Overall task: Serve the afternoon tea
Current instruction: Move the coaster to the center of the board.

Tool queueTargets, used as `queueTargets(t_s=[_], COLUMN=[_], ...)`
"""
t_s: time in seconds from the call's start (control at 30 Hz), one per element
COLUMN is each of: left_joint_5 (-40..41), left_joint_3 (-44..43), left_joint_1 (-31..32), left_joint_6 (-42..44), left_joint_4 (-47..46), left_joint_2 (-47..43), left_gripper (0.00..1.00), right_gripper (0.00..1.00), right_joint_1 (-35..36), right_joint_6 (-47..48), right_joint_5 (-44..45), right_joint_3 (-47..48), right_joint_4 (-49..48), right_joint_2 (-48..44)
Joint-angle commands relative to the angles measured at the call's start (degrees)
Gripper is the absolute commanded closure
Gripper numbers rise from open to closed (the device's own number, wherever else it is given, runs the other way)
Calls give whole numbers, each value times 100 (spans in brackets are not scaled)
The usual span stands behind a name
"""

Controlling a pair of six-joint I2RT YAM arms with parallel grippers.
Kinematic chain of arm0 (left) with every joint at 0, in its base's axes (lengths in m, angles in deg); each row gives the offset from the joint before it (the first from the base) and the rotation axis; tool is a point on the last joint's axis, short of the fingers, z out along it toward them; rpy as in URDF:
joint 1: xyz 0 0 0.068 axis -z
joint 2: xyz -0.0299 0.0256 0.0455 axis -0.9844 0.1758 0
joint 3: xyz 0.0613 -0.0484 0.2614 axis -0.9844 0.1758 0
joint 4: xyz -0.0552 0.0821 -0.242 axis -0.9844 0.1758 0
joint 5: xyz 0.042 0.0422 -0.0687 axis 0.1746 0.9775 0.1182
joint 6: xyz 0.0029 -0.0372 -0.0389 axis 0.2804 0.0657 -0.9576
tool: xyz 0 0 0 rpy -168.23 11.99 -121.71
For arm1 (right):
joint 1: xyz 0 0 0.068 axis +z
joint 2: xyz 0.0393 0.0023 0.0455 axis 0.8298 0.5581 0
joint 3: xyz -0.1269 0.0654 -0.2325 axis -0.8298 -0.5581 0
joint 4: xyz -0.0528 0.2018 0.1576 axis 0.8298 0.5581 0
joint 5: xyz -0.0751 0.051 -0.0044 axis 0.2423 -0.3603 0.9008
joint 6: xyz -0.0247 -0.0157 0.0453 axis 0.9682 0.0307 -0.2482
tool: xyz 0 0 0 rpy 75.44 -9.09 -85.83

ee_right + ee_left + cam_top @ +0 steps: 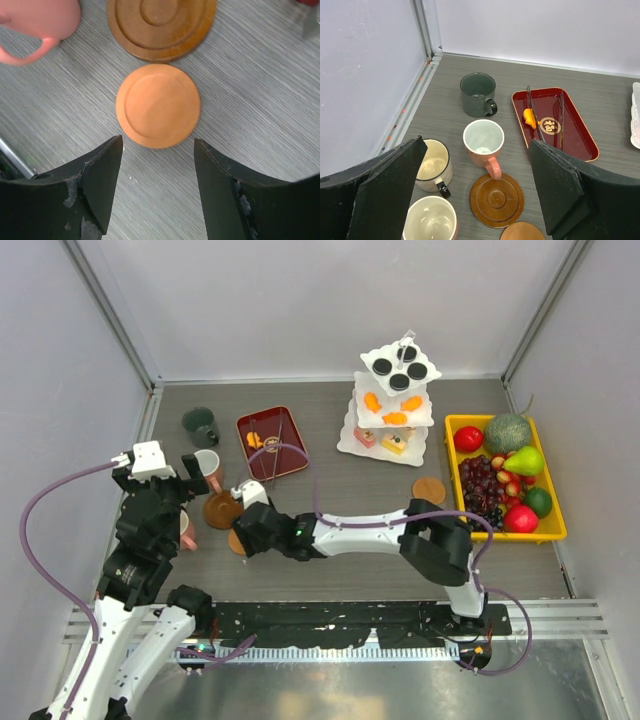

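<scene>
My left gripper (477,150) is open and empty, above the cluster of mugs at the table's left. Below it stand a pink mug (483,142), a cream mug with a black handle (434,165), another cream-lined mug (430,220) and, farther back, a dark green mug (477,94). A dark brown coaster (496,199) lies by the pink mug's handle. My right gripper (157,141) is open and empty, its fingers just short of a light orange-brown coaster (158,105) that lies flat on the table. The white three-tier stand (395,405) with orange, black and pink-yellow sweets is at the back.
A dark red tray (271,442) holds metal tongs (560,117) and one orange sweet (530,118). A third coaster (429,489) lies in front of the stand. A yellow tray of fruit (452,445) sits at the right. Grey walls close in on the left, back and right.
</scene>
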Motion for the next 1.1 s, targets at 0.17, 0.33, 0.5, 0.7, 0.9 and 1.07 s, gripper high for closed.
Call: queueTargets(t_s=[0.17, 0.33, 0.5, 0.7, 0.9, 1.07], left_joint_5=[77, 77, 69, 69, 51, 16], left_joint_3=[25, 16, 25, 16, 7, 7], left_joint_1=[-21, -21, -21, -21, -21, -21], left_joint_6=[55, 55, 55, 64, 56, 55], left_joint_4=[-396, -388, -388, -388, -370, -353], left_joint_2=[-87, -95, -69, -69, -60, -60], left_gripper=[4, 4, 4, 4, 4, 4], right_gripper=[38, 50, 62, 62, 62, 60], right_joint_1=[120, 120, 120, 68, -353, -907], right_joint_6=[567, 541, 471, 173, -301, -583], right_joint_5=[751, 917, 1207, 1436, 1515, 1805], right_joint_3=[1292, 1195, 1090, 467, -1219, -2276], right_joint_4=[835, 1037, 1607, 2171, 2426, 2699], right_joint_2=[1120, 1323, 1324, 955, -72, -987])
